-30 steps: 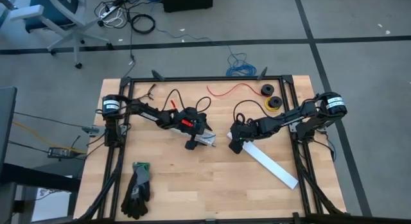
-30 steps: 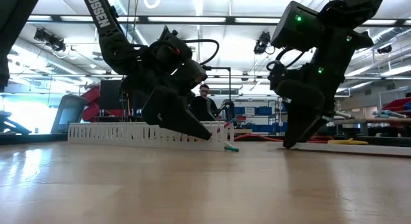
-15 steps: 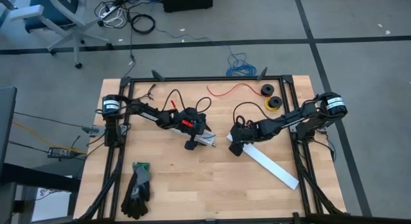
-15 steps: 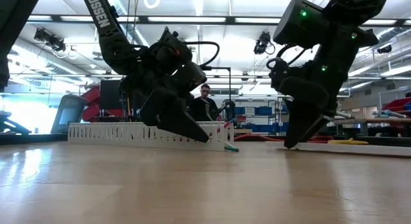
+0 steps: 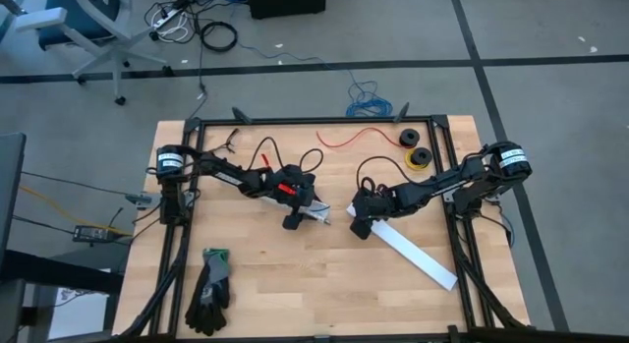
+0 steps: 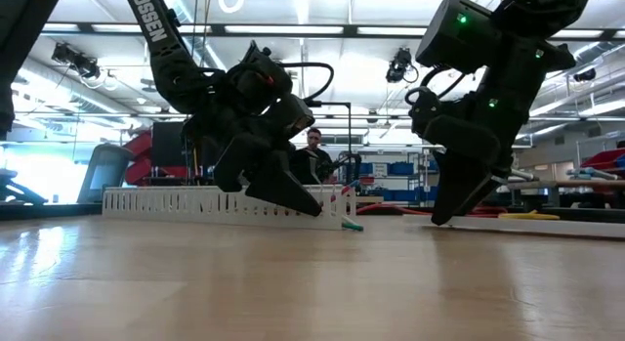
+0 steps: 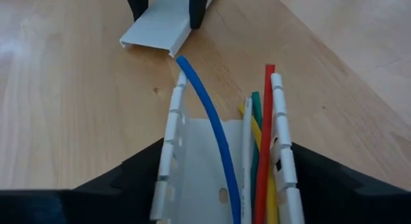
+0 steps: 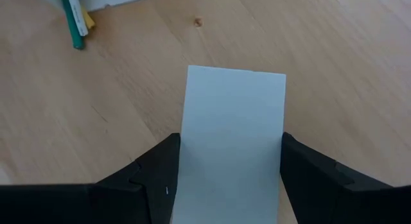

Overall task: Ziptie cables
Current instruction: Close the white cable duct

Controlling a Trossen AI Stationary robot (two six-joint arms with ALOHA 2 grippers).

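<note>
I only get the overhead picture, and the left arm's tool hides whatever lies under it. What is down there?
Observer: Its wrist camera shows the left tool at the end of a white slotted plastic channel, with loose thin wires in blue, red, green, yellow and white lying in it.
Operator: Do they all stay inside?
Observer: Not the blue wire: its tip reaches past the channel's end, over the wooden table.
Operator: And the right arm?
Observer: The right tool is closed on the sides of a flat white plastic strip.
</note>
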